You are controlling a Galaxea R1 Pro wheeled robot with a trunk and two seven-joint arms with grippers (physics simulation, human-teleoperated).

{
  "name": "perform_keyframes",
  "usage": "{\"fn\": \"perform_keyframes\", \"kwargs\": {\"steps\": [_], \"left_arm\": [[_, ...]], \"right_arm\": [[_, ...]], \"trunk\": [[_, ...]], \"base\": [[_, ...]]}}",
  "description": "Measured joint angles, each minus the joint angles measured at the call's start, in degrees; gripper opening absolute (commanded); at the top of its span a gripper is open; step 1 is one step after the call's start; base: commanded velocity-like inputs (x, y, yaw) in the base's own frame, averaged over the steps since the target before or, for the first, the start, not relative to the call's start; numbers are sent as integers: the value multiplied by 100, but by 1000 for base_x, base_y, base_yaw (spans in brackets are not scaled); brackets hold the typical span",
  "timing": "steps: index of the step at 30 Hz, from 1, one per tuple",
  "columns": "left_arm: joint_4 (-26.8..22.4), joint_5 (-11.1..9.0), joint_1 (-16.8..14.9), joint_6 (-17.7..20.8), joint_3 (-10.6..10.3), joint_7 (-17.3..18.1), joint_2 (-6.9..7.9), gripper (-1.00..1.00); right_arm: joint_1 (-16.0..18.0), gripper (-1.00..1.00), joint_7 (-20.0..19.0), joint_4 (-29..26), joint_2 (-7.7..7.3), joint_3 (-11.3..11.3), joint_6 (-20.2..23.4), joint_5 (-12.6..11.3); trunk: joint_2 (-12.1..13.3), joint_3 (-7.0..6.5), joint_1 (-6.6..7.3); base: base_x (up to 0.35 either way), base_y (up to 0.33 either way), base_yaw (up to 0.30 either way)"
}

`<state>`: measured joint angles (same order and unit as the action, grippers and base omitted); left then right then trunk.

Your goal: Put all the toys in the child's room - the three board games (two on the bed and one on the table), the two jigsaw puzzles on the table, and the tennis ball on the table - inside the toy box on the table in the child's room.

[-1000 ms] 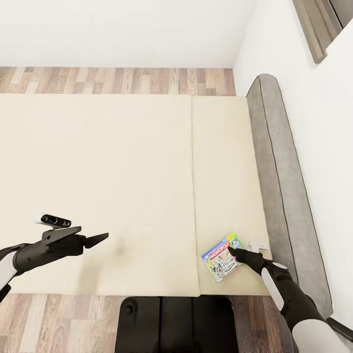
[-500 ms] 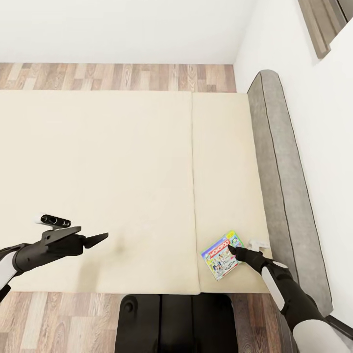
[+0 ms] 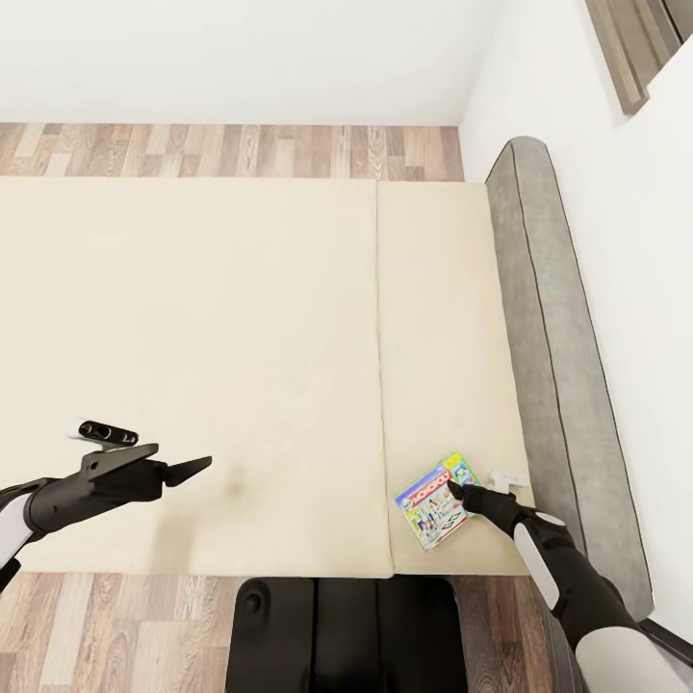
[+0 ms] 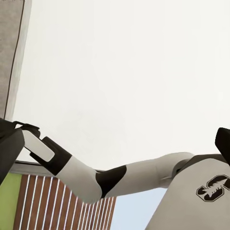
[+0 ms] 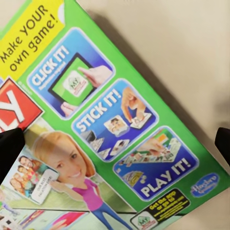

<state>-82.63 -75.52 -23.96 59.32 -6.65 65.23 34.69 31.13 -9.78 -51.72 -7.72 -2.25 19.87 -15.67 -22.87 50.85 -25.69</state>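
bed [image 3: 241,366]: wide cream mattress with one seam line running front to back right of centre; it takes up most of the head view.
headboard [image 3: 553,337]: grey padded strip along the bed's right edge, against the white wall.
floor [image 3: 231,152]: wood planks, visible beyond the far edge of the bed and along the near edge.
Monopoly game [image 3: 435,501]: flat box, lying face up on the narrow mattress section right of the seam, near the front edge, rotated at an angle to the seam. Right wrist view shows its green cover [image 5: 115,120] close up, with panels reading "CLICK IT!", "STICK IT!", "PLAY IT!" and a yellow "Make YOUR own game!" tag.
right pincer [image 3: 454,494]: low over the box, tip at the box's right-hand edge in the head view. In the right wrist view its two dark fingers [image 5: 9,151] sit wide apart at opposite sides of the frame with the box cover between them; released, not gripping. Contact with the box cannot be told.
left pincer [image 3: 192,469]: held over bare mattress well to the left of the seam, pointing toward the right, far from the game. Nothing between the fingers in the head view; open or clenched cannot be told.
left wrist view: looks toward the white wall and the robot's own white-and-black right arm [image 4: 96,175] and trunk.
robot base [image 3: 337,635]: dark block at the bed's front edge, between the arms.
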Motion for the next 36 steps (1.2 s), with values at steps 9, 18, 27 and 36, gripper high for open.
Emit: {"fn": "perform_keyframes", "kwargs": {"steps": [9, 18, 27, 36], "left_arm": [[9, 1, 0, -8, 1, -7, 0, 100], [11, 0, 0, -9, 1, -3, 0, 100], [11, 2, 0, -9, 1, -8, -2, 100], [11, 1, 0, -9, -1, -9, -8, 100]], "right_arm": [[4, 100, -1, 4, -22, 6, 3, -4], [12, 100, -7, 14, -168, 4, 4, -8], [12, 100, -7, 14, -172, 7, 4, -7], [12, 100, -7, 15, -172, 8, 4, -8]], "trunk": [[0, 0, 0], [0, 0, 0], [0, 0, 0], [0, 0, 0]], "base": [[0, 27, 0], [0, 66, 0], [0, 2, 0], [0, 0, 0]]}}
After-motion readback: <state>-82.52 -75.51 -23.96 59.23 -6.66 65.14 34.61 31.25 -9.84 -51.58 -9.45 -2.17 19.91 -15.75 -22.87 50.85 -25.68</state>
